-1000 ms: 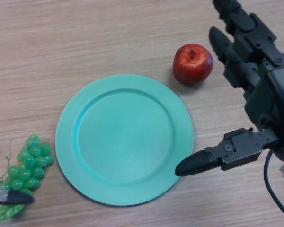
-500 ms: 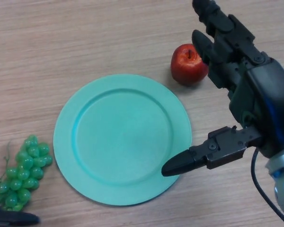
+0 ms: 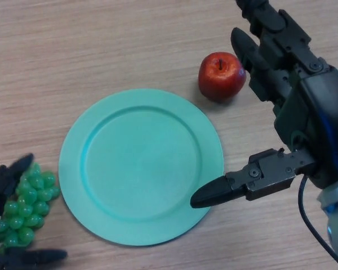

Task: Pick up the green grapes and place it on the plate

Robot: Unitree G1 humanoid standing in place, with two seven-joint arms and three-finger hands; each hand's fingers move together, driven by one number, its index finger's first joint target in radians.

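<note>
A bunch of green grapes (image 3: pixel 27 208) lies on the wooden table at the lower left, just left of the empty green plate (image 3: pixel 141 166). My left hand (image 3: pixel 5 180) comes in at the bottom left corner, open, with fingers above the bunch and the thumb (image 3: pixel 31 257) below it, around the grapes but not closed on them. My right hand (image 3: pixel 304 107) hovers open at the right, its thumb tip over the plate's right rim.
A red apple (image 3: pixel 221 76) sits on the table behind the plate's right side, well below the height of my right hand's fingers. The wooden table (image 3: pixel 101 45) stretches bare beyond the plate.
My left hand has moved down into view and now brackets the grapes with fingers and thumb. The right hand has barely shifted.
</note>
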